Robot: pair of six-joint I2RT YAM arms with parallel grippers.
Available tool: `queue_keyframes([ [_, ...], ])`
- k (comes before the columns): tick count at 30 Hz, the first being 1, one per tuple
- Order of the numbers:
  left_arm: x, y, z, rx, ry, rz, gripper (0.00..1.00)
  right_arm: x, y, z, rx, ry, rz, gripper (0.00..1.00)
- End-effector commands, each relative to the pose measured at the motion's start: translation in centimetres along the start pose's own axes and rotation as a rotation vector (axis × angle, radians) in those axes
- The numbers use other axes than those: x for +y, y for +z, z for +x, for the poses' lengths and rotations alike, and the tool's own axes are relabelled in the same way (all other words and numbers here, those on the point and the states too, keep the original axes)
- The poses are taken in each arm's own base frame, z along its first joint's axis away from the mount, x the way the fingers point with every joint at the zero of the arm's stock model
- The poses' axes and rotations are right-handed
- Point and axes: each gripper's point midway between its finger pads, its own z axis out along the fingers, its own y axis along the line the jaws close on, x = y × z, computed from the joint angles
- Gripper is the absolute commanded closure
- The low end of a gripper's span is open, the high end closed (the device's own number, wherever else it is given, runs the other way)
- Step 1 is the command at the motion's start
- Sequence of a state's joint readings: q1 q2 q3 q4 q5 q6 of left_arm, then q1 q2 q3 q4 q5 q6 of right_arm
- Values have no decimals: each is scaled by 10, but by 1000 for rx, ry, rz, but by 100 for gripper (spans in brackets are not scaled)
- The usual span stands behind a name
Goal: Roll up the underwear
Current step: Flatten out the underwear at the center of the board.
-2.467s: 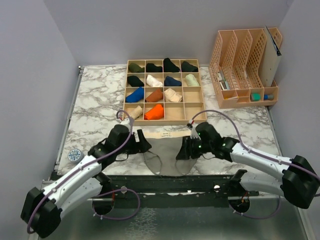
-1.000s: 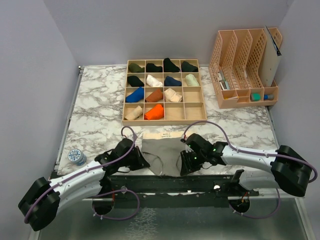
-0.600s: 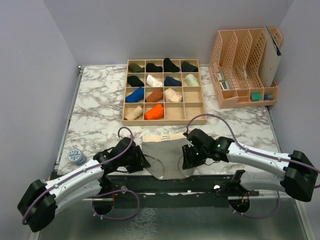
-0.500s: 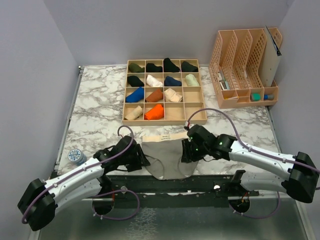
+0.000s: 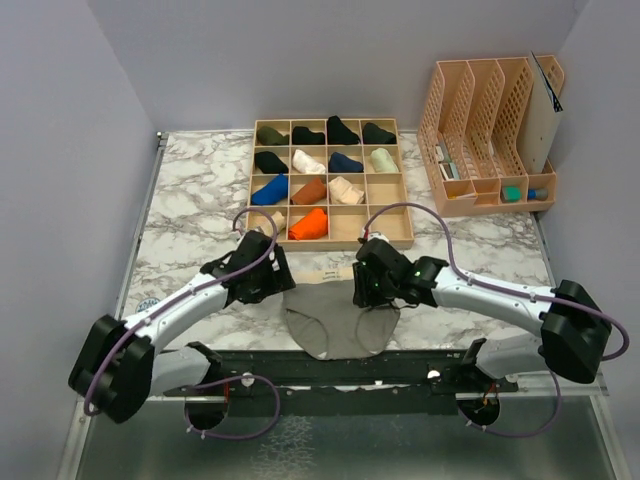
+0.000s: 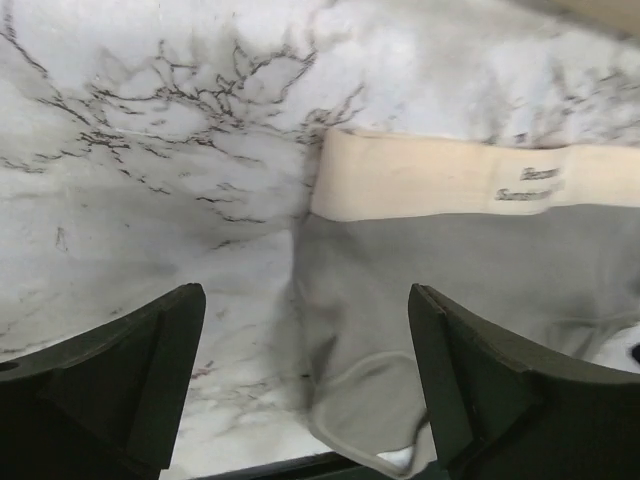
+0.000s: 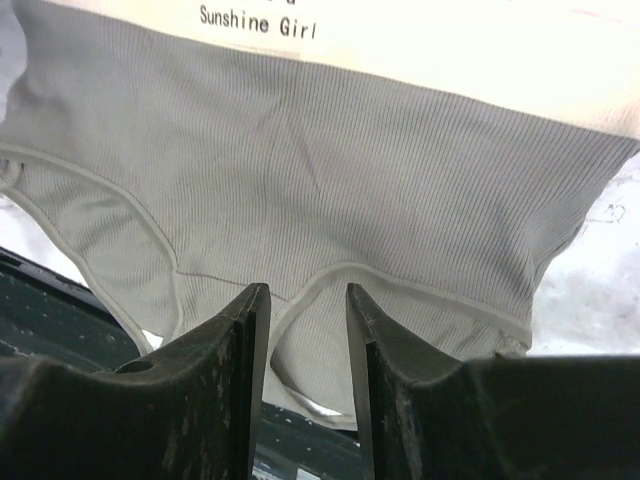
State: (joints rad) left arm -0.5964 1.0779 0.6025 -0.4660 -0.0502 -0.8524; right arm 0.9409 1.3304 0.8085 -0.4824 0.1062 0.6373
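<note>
Left pincer [image 6: 305, 335]: spread wide, empty; hovers above the left end of the cream band [image 6: 420, 178]. Right pincer [image 7: 308, 300]: parted narrowly, nothing visibly pinched; hangs over the right half. Grey underwear [image 5: 340, 318]: flat at the middle of the worktop [image 5: 190, 200] near edge, band on the far side, long axis left-right, crotch overhanging. Lies between both pincers, about equally near.

Underwear [image 5: 335, 322] [image 6: 440, 290] [image 7: 330, 170]: one pair, grey ribbed knit. Cream waistband [image 5: 328, 272] [image 6: 440, 175] [image 7: 450, 40] printed with small dark lettering, "Sunshine Girl". Leg openings trimmed in a narrow paler edging. Unrolled, spread flat and face up on the marble table [image 5: 190, 200], centred near the front. Waistband on the far side; narrow crotch end nearest, reaching the table's front edge. Slight wrinkling along the left side.
</note>
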Motion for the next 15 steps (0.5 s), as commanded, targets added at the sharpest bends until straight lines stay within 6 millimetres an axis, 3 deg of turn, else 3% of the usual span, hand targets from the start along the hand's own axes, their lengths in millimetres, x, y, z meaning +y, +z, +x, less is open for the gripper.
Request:
queue_keyframes([
  [1, -3, 27, 7, 88, 108, 86, 14, 0, 7, -23, -72, 15, 6, 61],
  [4, -7, 37, 5, 108, 121, 101, 22, 10, 11, -19, -35, -16, -46, 63],
  [11, -12, 51, 1, 125, 147, 143, 43, 70, 11, 23, 107, -17, -440, 68],
  [15, -12, 58, 3, 140, 168, 150, 58, 89, 7, 40, 108, -39, -479, 68],
])
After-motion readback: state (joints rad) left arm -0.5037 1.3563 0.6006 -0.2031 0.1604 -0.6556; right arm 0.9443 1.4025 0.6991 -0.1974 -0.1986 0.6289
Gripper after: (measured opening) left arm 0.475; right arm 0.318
